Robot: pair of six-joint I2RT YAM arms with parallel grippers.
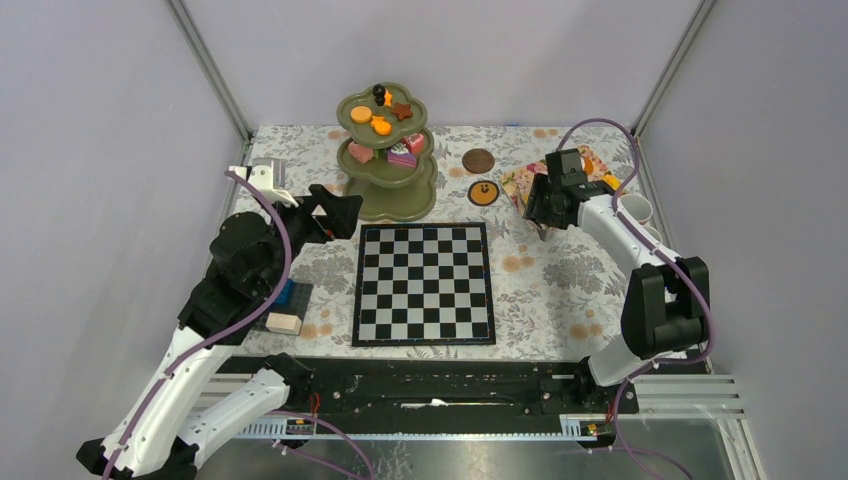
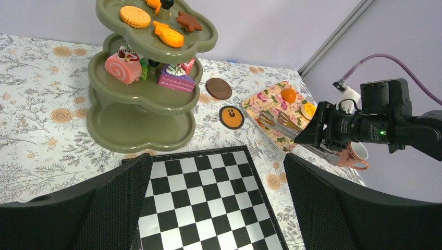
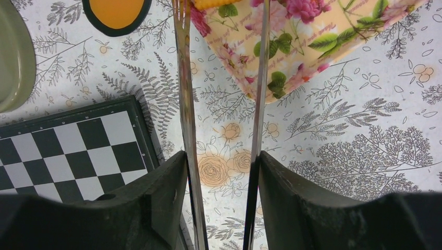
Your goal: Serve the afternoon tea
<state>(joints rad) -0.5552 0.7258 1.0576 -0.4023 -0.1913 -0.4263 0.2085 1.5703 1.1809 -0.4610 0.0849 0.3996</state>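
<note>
Tongs point(image 3: 185, 104) of silver metal, clamped in the half-closed right tool point(image 3: 221, 161), frame an orange toy pastry point(image 3: 216, 3); squeezing and lifting probably comes next.

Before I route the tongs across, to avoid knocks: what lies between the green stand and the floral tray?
Two flat rounds lie between the stand and the tray: a brown disc and a black-rimmed orange disc, per the top view.
</note>
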